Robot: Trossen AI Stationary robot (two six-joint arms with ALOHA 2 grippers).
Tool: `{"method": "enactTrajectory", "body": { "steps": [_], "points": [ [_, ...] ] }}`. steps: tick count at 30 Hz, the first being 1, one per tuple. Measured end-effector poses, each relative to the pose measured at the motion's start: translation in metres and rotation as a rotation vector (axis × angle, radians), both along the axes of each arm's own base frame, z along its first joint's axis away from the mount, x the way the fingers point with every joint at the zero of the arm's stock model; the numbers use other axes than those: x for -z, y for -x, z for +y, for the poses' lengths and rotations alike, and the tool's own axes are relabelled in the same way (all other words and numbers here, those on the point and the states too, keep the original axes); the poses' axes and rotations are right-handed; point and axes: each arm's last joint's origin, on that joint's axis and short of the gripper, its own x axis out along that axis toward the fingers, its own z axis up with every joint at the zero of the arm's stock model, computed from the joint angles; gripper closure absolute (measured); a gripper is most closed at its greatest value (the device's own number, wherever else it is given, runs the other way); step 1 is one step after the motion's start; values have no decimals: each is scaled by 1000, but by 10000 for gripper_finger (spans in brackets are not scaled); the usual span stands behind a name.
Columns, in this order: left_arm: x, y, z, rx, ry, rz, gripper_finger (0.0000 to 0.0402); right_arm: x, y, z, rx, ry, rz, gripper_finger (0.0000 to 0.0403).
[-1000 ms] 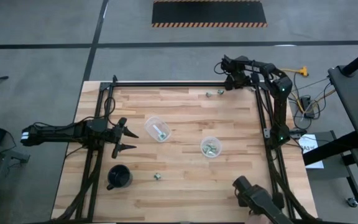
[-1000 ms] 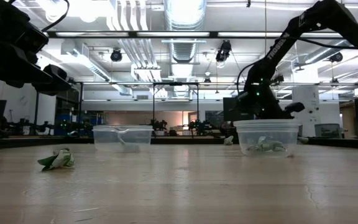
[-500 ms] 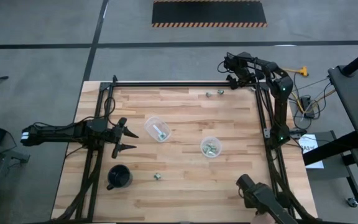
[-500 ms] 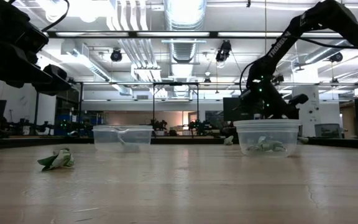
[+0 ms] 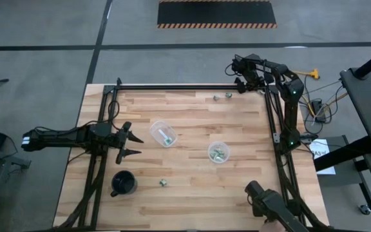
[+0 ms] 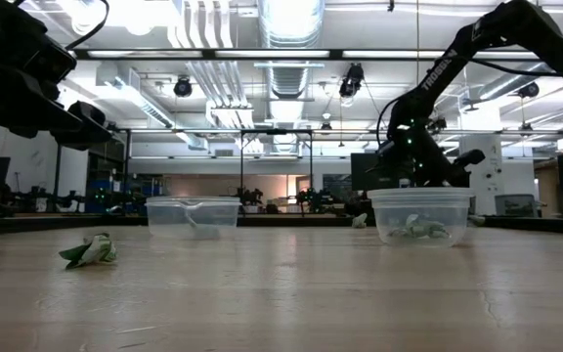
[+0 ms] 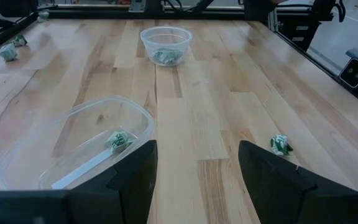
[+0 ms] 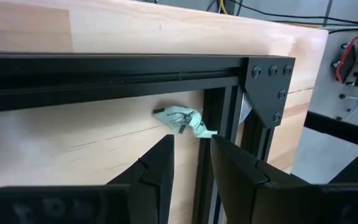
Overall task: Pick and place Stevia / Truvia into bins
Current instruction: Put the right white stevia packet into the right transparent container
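Note:
Two clear bins stand mid-table: one (image 5: 163,133) holding a packet (image 7: 120,140), the other (image 5: 218,152) with several packets (image 7: 165,56). Loose green-and-white packets lie on the wood near the front (image 5: 163,183), (image 6: 91,250) and near the far edge (image 5: 216,98), (image 5: 227,95). My left gripper (image 5: 131,143) hovers open just left of the nearer bin (image 7: 79,149). My right gripper (image 5: 239,82) is open at the far right corner. Its fingers point at a crumpled packet (image 8: 185,119) lying against the black frame post, without touching it.
A black cup (image 5: 123,183) stands near the front left. A black metal frame (image 5: 172,87) runs along the table's far edge and down both sides; its corner bracket (image 8: 263,81) sits right beside the packet in the right wrist view.
My right gripper has shifted a little toward the table's right edge at the far corner, then held still. The left arm, bins and packets have not moved.

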Motion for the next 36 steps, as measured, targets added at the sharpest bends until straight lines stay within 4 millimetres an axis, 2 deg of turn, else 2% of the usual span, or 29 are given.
{"method": "enactTrajectory", "body": {
  "steps": [3,8,14,25,36],
  "points": [
    [0,0,0,0,0,0,193,2,0,0,-6,-33,16,307],
    [0,0,0,0,0,0,193,13,0,1,-28,-198,95,307],
    [0,0,0,0,0,0,193,24,-3,-4,-54,-259,137,307],
    [0,0,0,0,0,0,193,14,-4,-7,-313,-426,227,307],
    [0,0,0,0,0,0,193,19,-10,-8,-592,-602,205,307]
  ]
}}
